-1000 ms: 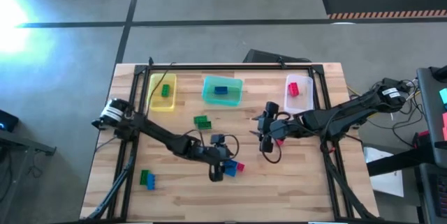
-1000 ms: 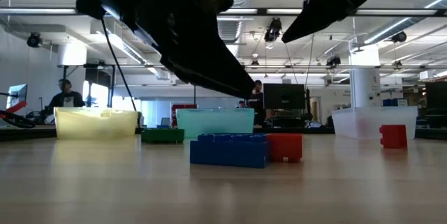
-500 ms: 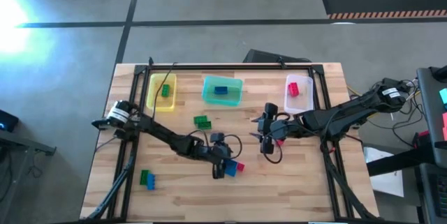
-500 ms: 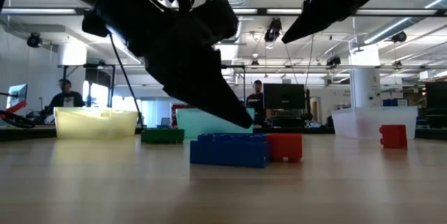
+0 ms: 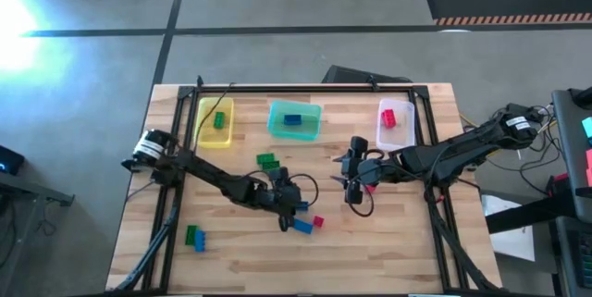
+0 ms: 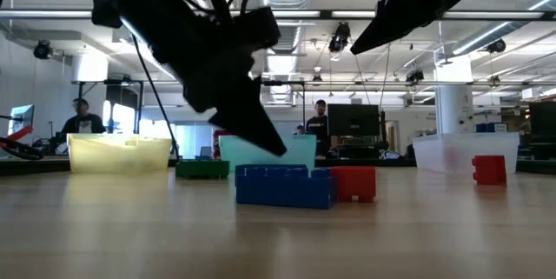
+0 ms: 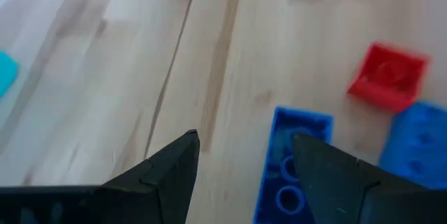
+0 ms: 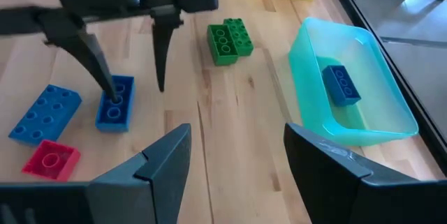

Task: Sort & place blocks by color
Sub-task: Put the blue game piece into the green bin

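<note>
My left gripper point(image 5: 285, 212) point(image 8: 133, 88) is open and points down over a group of blocks at mid-table. The group is a narrow blue block point(image 8: 115, 103) point(image 7: 290, 175), a wider blue block point(image 8: 44, 114) and a small red block point(image 8: 50, 160) point(image 5: 318, 222). One finger point(image 8: 105, 77) stands at the narrow block's far end and the other beside it over bare wood. My right gripper point(image 5: 351, 184) point(image 8: 234, 175) is open and hovers to the right of the group. A green pair point(image 5: 267, 161) lies on the table. My left gripper's one fingertip point(image 8: 110, 93) stands at the narrow blue block's far end point(image 8: 117, 84), coming from above and slanting down. I cannot tell whether it touches the block. The block lies flat on the table.
Along the far edge stand a yellow bin point(image 5: 215, 123) with a green block, a teal bin point(image 5: 294, 119) with a blue block point(image 8: 341, 84), and a clear bin point(image 5: 396, 119) with a red block. A green and a blue block point(image 5: 194, 237) lie near left. Another red block point(image 6: 489, 169) lies under my right arm.
My left gripper has drawn back from over the blue blocks toward the table's far-left and sunk a little, uncovering them in the high view. The narrow blue block has shifted away from the wider one, toward the far side; the other blocks lie where they were. My right arm has kept still.
</note>
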Action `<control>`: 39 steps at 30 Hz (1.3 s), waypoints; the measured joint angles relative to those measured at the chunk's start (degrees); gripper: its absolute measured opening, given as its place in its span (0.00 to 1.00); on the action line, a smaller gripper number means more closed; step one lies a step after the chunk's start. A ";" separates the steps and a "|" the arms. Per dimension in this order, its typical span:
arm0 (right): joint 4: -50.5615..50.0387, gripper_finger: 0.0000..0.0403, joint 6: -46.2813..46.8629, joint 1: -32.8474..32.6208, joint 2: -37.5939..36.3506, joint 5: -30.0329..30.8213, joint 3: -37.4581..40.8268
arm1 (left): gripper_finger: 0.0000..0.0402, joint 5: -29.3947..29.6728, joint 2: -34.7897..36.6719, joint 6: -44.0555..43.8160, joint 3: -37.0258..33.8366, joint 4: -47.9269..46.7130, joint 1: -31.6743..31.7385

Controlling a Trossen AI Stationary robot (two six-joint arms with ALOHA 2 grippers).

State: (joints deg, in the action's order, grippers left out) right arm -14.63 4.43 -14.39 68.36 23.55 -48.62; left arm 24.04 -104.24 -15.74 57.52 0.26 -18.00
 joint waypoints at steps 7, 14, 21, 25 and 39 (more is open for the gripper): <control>0.02 0.54 0.02 0.00 0.00 0.00 0.00 | 0.53 -7.93 0.88 1.52 0.00 0.32 0.00; 0.02 0.54 0.90 0.00 0.00 0.00 0.37 | 0.53 -10.17 -0.65 1.11 -0.73 0.74 0.00; 0.26 0.54 2.43 0.00 0.00 0.02 1.57 | 0.53 -10.13 -0.65 1.11 -3.68 4.65 0.67; 0.42 0.54 3.35 0.02 0.00 0.00 2.32 | 0.52 -9.69 -0.64 1.06 -5.15 5.98 0.78; 4.83 0.54 3.52 0.01 0.00 0.02 4.64 | 0.28 -6.61 -0.59 -0.03 -6.41 7.85 0.76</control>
State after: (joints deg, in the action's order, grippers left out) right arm -9.80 7.95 -14.38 68.36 23.57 -43.98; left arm 17.43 -104.83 -15.77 51.11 8.10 -17.23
